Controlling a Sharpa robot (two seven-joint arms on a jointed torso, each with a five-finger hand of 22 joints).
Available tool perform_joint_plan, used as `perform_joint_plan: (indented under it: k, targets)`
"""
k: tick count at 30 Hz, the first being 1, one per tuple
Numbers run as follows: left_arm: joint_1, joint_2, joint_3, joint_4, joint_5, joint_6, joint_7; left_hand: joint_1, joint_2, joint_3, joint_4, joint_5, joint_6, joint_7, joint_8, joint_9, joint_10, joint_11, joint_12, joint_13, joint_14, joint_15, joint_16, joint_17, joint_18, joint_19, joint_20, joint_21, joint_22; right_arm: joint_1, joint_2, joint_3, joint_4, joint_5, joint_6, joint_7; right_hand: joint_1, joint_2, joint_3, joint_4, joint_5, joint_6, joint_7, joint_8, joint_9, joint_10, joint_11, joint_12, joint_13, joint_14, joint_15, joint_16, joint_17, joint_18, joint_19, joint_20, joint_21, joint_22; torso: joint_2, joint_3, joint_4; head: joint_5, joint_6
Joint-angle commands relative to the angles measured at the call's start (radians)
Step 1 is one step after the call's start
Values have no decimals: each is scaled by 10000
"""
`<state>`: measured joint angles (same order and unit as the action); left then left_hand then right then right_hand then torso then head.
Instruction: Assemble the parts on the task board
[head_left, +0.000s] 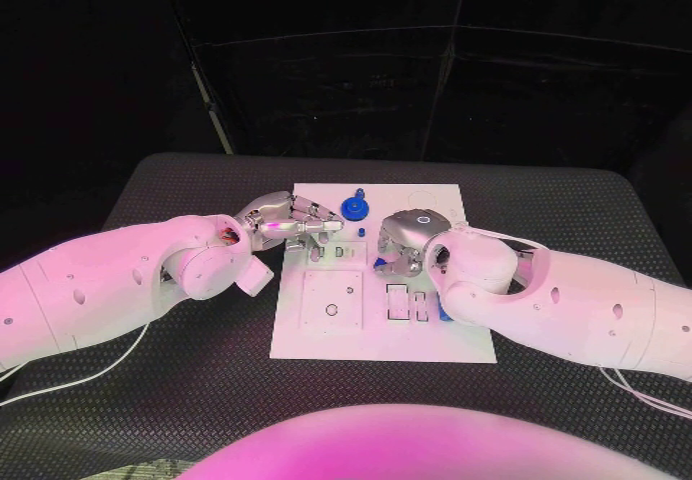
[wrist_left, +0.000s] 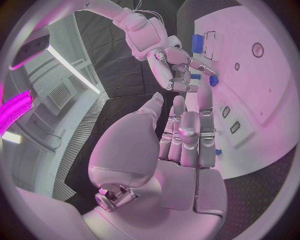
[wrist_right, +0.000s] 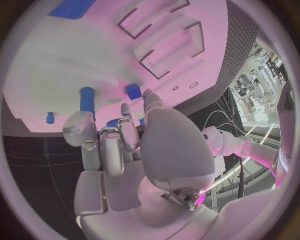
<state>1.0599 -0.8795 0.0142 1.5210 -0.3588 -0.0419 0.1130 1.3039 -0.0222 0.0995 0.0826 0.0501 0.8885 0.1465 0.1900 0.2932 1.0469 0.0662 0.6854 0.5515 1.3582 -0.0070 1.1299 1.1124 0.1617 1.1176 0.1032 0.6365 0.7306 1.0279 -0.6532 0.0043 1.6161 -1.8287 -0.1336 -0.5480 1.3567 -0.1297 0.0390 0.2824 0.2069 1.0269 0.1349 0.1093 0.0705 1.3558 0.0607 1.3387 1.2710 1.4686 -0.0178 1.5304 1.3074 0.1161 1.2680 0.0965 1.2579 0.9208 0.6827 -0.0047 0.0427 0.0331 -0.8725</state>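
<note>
The white task board (head_left: 378, 335) lies in the middle of the table. My left hand (head_left: 289, 222) hovers over its far left corner with fingers (wrist_left: 187, 132) stretched out and nothing in them. My right hand (head_left: 404, 240) is lowered over the board's middle, and its fingertips (wrist_right: 147, 96) touch a small blue part (wrist_right: 133, 91); a grip on it is hidden. A round blue part (head_left: 356, 207) stands near the far edge. A blue cylinder (wrist_right: 87, 97) and a small blue peg (wrist_right: 50, 118) also stand in the board.
Rectangular recesses (head_left: 400, 302) and a square plate with a round hole (head_left: 330, 298) mark the board's near half. A blue piece (head_left: 443, 313) lies at the board's right side beside my right forearm. Black table surface (head_left: 173, 390) surrounds the board.
</note>
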Motion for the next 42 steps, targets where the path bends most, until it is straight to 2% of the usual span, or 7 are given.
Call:
perform_joint_plan:
  k: [1, 20, 25, 31, 37, 40, 42]
  targets:
    - [10, 16, 7, 9, 63, 50, 136, 73, 51, -41, -11, -35, 42, -9, -44, -9, -47, -7, 68, -9, -61, 41, -10, -9, 182, 63, -7, 19, 13, -97, 27, -81, -106, 122, 737, -229, -15, 98, -68, -15, 30, 67, 13, 33, 16, -16, -57, 65, 13, 844, 11, -1, 1857, 29, -52, -46, -72, -7, 4, 6, -2, 5, -1]
    - [10, 41, 7, -16, 63, 89, 99, 91, 62, -64, -10, -34, 71, -7, -47, -28, -57, -5, 71, -15, -71, 43, -17, -18, 182, 60, -4, 16, 15, -101, 273, -88, -303, 14, 1264, -162, 302, 218, -107, -197, 36, 323, -70, 243, 41, 22, -134, 97, 45, 854, -53, 21, 1902, 21, -29, -103, -58, 37, 3, 4, -1, 0, -1]
    - [10, 42, 7, -16, 63, 101, 83, 91, 62, -64, -10, -34, 71, -7, -47, -28, -57, -5, 71, -15, -71, 43, -17, -18, 182, 60, -4, 16, 15, -104, 327, -90, -357, -2, 1426, -91, 488, 304, -65, -320, 30, 365, -88, 294, 35, 43, -156, 111, 64, 860, -75, 34, 1929, 18, -24, -126, -55, 50, 6, 2, -2, -3, -1]
    - [10, 44, 7, -14, 63, 106, 73, 91, 62, -64, -10, -34, 71, -7, -47, -28, -57, -5, 71, -15, -71, 43, -17, -18, 182, 60, -4, 16, 15, -115, 407, -94, -430, -9, 1615, -28, 600, 306, -60, -418, -1, 364, -89, 312, 24, 43, -161, 108, 63, 869, -80, 55, 1968, 15, -20, -136, -53, 60, 2, 0, -4, -4, -1]
    - [10, 41, 7, -10, 63, 112, 72, 91, 62, -64, -10, -34, 71, -7, -47, -28, -57, -5, 71, -15, -71, 43, -17, -18, 182, 60, -4, 16, 15, -137, 465, -99, -478, -125, 1801, 49, 904, 298, -15, -691, -109, 402, -100, 367, 16, 66, -173, 127, 91, 885, -92, 91, 2037, 7, -1, -150, -32, 108, 0, 1, -6, -1, -1]
    - [10, 38, 7, -9, 63, 113, 71, 91, 62, -64, -10, -34, 71, -7, -47, -28, -57, -5, 71, -15, -71, 43, -17, -18, 182, 60, -4, 16, 15, -148, 479, -105, -490, -206, 1883, 98, 1200, 383, 145, -922, -457, 452, -115, 412, 12, 101, -192, 157, 134, 895, -110, 115, 2081, -3, 27, -167, 0, 170, -2, 0, -3, -5, -1]
    - [10, 36, 7, -6, 63, 113, 70, 107, 66, -81, -12, -34, 82, -7, -54, -45, -66, -4, 72, -20, -80, 45, -23, -26, 182, 58, -3, 13, 16, -153, 490, -113, -494, -272, 1912, 148, 1352, 439, 261, -1047, -535, 495, -131, 444, 12, 125, -206, 178, 164, 899, -116, 124, 2099, -12, 50, -176, 27, 222, 3, 0, 0, -5, -1]
